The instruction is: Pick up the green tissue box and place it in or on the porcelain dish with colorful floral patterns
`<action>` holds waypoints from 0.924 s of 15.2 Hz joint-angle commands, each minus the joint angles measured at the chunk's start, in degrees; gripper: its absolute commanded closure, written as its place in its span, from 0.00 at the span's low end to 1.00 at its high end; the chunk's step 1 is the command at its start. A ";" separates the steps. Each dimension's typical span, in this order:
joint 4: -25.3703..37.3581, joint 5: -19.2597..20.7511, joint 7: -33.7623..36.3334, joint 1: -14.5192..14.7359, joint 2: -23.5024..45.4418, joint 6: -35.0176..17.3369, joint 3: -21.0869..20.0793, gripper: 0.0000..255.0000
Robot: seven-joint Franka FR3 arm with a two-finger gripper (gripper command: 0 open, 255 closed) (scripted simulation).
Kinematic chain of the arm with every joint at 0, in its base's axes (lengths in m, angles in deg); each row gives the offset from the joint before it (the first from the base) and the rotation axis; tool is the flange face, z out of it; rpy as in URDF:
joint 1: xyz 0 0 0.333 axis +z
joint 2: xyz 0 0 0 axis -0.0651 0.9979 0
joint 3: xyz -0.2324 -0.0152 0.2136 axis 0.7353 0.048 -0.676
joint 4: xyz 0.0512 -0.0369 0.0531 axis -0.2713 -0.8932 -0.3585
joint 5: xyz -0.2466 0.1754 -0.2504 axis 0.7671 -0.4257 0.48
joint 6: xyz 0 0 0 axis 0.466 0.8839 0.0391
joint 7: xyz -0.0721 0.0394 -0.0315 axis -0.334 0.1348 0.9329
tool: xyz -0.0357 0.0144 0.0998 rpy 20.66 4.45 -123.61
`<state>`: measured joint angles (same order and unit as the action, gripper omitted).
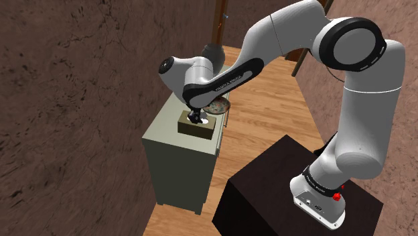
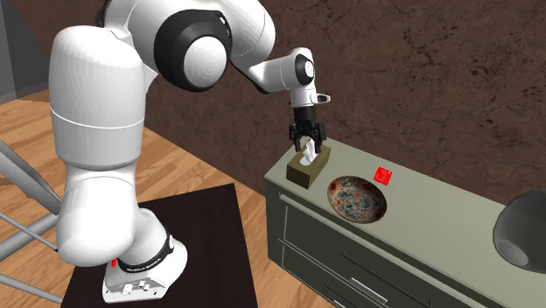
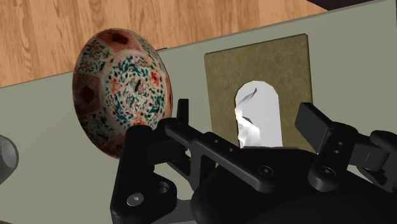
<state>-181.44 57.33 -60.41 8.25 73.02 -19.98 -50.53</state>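
Note:
An olive-green tissue box (image 3: 257, 67) with white tissue poking from its slot lies on the grey-green cabinet top (image 3: 57, 121). My gripper (image 3: 248, 121) hangs just above it, open, one finger near each side of the box and neither pressing on it. The floral porcelain dish (image 3: 121, 89) sits right beside the box. In the shoulder view the gripper (image 1: 195, 116) points down onto the box (image 1: 201, 127), with the dish (image 1: 219, 106) just behind. The second exterior view has the gripper (image 2: 306, 140) over the box (image 2: 309, 168), with the dish (image 2: 357, 198) to that view's right.
The cabinet (image 2: 437, 227) has drawers and stands against a brown wall. A small red object (image 2: 382, 175) lies behind the dish. A dark round object (image 2: 523, 229) sits at the cabinet's far end. My black stand (image 1: 295, 194) rests on the wooden floor (image 1: 268, 100).

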 commanded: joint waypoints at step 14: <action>-0.05 0.16 0.06 -0.05 0.24 -0.32 0.09 1.00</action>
<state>-181.50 57.52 -60.36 8.16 73.07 -20.17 -50.41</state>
